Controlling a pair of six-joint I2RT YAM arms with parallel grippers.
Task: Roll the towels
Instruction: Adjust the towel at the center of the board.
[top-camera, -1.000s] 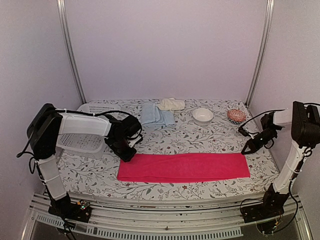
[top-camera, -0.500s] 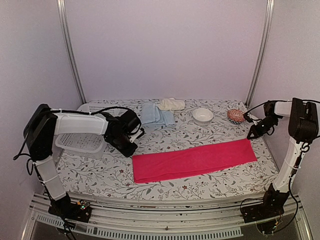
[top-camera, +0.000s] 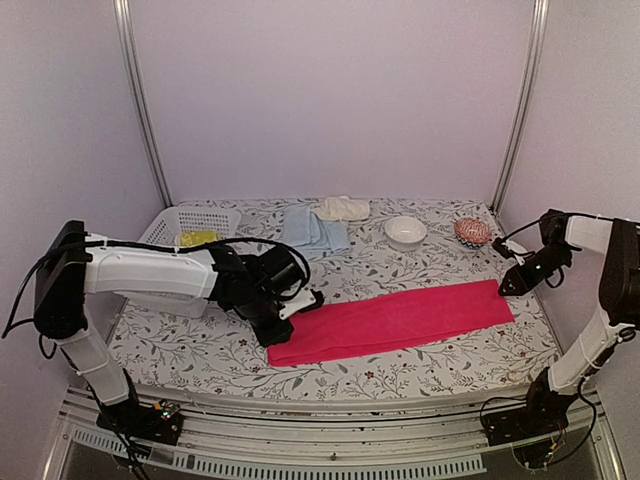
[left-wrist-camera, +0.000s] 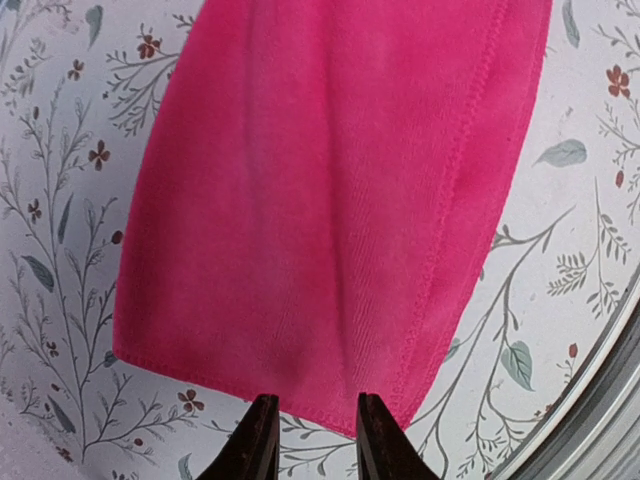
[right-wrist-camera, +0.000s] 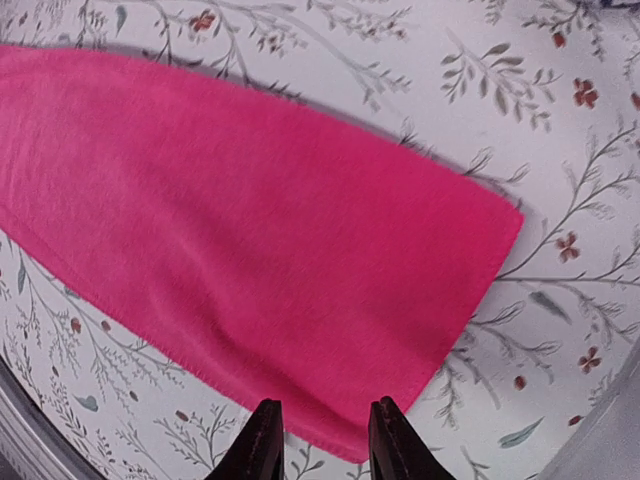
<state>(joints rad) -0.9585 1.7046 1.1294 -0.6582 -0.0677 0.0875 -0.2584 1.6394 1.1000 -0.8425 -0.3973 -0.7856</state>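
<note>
Pink towel (top-camera: 390, 322) lies spread flat on the table (top-camera: 400, 270). At its left end your left tool (left-wrist-camera: 315, 440) hovers, jaws partly parted, gripping nothing. At its right end your right tool (right-wrist-camera: 322, 440) is likewise parted and empty.

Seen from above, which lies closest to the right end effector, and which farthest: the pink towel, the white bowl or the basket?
1. Pink towel: its right end is beside the right end effector.
2. White bowl: back middle.
3. Basket: far left.
</note>
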